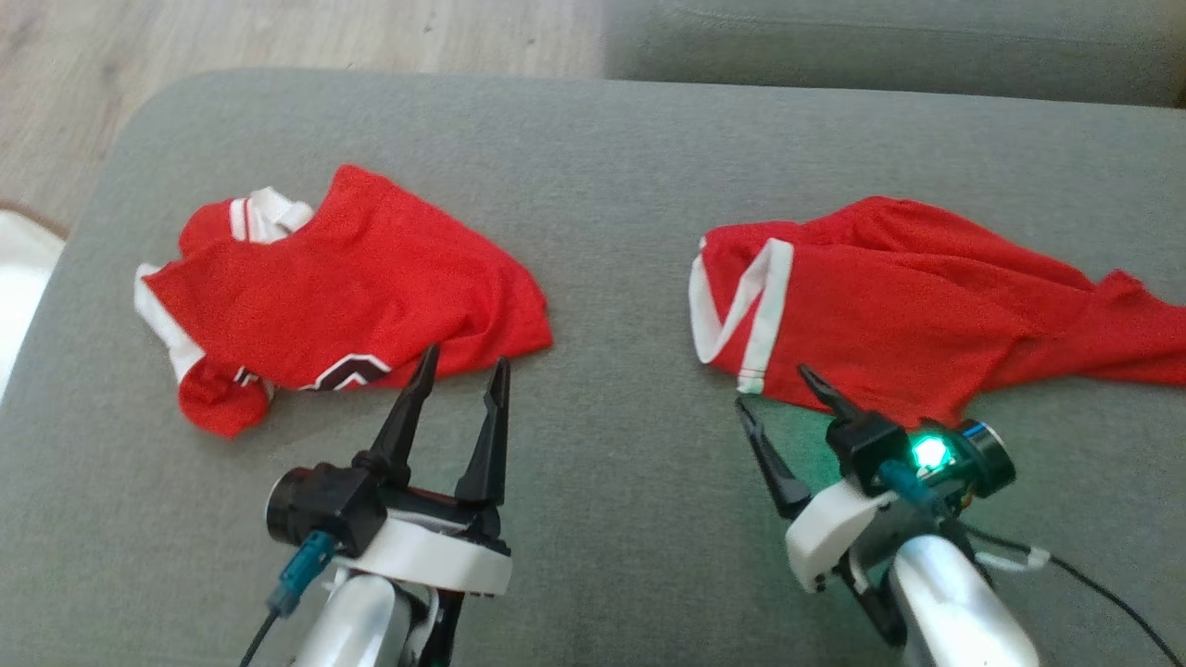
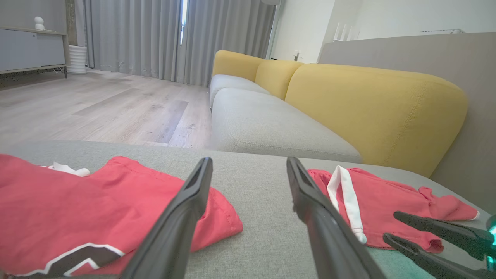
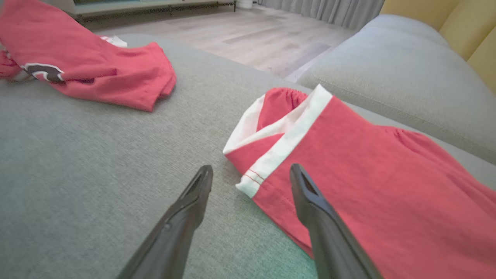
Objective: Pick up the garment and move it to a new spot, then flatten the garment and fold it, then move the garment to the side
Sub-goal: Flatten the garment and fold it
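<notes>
Judging by how things lie, the task has barely begun: nothing is lifted, flattened or folded. The left gripper stands wide and empty, its tips at the near hem of a crumpled red jersey lying ahead and to its left. The right gripper, likewise wide and empty, sits at the white-trimmed corner of rumpled red shorts stretching ahead to its right. Both lie on the grey cushion. Pickup, moving, flattening, folding and setting aside all remain.
</notes>
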`<state>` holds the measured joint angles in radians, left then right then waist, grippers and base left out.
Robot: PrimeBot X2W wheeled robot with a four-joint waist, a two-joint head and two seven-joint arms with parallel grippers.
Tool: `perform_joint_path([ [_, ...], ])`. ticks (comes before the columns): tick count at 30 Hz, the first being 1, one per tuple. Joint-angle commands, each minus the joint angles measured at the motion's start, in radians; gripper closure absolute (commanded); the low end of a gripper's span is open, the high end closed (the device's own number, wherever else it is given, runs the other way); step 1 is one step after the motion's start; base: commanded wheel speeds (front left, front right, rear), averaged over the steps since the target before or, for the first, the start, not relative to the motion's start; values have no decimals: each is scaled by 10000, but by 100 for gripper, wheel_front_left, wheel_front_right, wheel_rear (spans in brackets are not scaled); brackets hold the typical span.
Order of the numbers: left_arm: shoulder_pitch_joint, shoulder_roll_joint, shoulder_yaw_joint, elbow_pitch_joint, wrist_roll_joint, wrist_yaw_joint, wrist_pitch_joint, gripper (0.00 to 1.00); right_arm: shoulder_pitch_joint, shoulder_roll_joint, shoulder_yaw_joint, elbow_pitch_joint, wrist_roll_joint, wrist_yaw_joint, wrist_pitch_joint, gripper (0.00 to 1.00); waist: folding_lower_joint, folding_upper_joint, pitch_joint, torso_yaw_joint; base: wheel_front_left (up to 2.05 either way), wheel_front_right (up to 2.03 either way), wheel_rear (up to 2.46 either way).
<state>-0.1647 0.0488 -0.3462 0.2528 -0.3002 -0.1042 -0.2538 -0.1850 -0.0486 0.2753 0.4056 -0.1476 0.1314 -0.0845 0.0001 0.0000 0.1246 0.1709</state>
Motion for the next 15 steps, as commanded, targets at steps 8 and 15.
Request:
perform_joint_path([
  [8, -611, 14, 68, -60, -102, 189, -80, 0, -1104, -17, -550, 1207, 154, -7, 5, 0, -1, 0, 382, 784, 0, 0, 0],
  [15, -706, 14, -25, 27, -136, 216, -80, 0, -1446, -17, -576, 1937, 248, -7, -250, 26, -1, 0, 447, 976, 0, 0, 0],
])
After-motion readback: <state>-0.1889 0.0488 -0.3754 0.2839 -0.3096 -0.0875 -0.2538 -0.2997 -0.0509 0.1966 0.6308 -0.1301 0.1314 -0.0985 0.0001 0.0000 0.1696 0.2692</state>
